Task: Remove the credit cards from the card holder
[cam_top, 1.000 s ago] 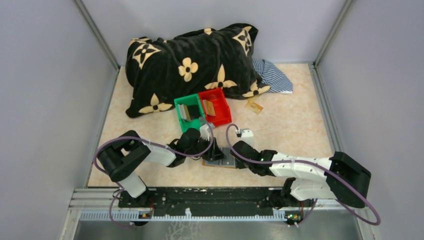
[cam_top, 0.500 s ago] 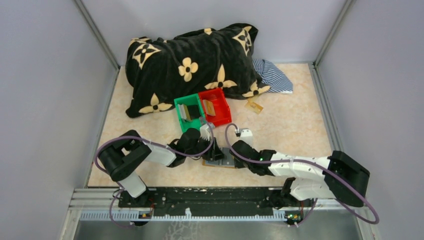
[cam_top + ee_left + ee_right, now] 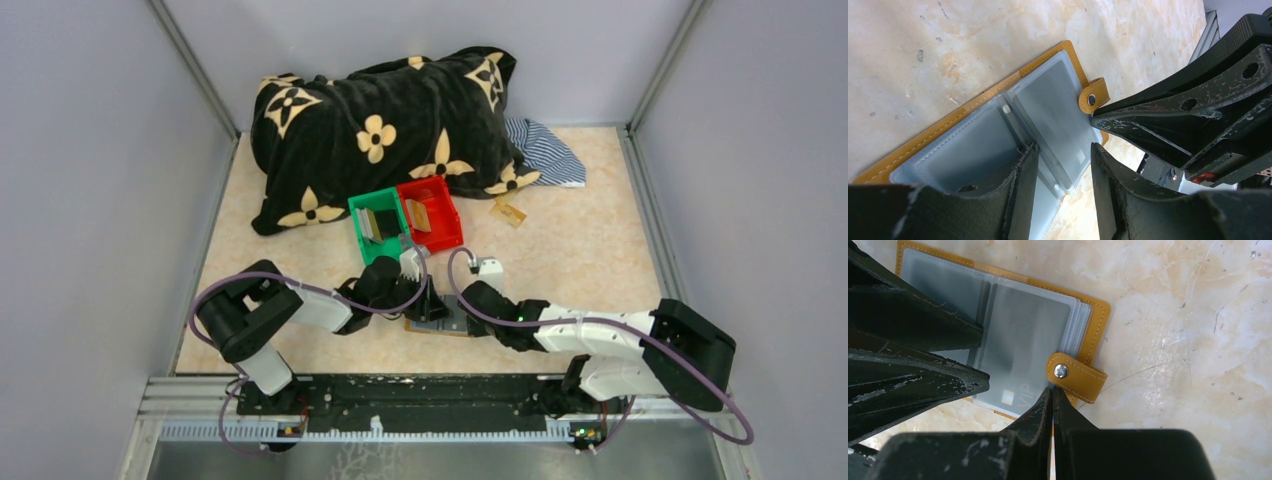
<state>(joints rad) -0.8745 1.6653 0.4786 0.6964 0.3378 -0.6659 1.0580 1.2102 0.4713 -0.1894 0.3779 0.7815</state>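
The card holder (image 3: 441, 324) lies open on the table, tan-brown leather rim (image 3: 979, 100) around grey pockets. A silvery credit card (image 3: 1024, 347) marked VIP sits in the pocket on the strap side. My left gripper (image 3: 1063, 167) is open, and its fingers (image 3: 1024, 172) stand on the holder near the spine, straddling that pocket's end. My right gripper (image 3: 1052, 391) is shut with nothing seen between its tips. They touch the holder's edge just below the strap tab (image 3: 1079, 377). More cards stand in the green bin (image 3: 378, 226) and the red bin (image 3: 431, 214).
A black pillow with tan flowers (image 3: 380, 130) fills the back of the table, with a striped cloth (image 3: 547, 152) to its right. A small tan item (image 3: 510, 212) lies right of the red bin. Grey walls close in both sides.
The right arm's rear links have crept slightly left. Both grippers and the card holder stay where they were.
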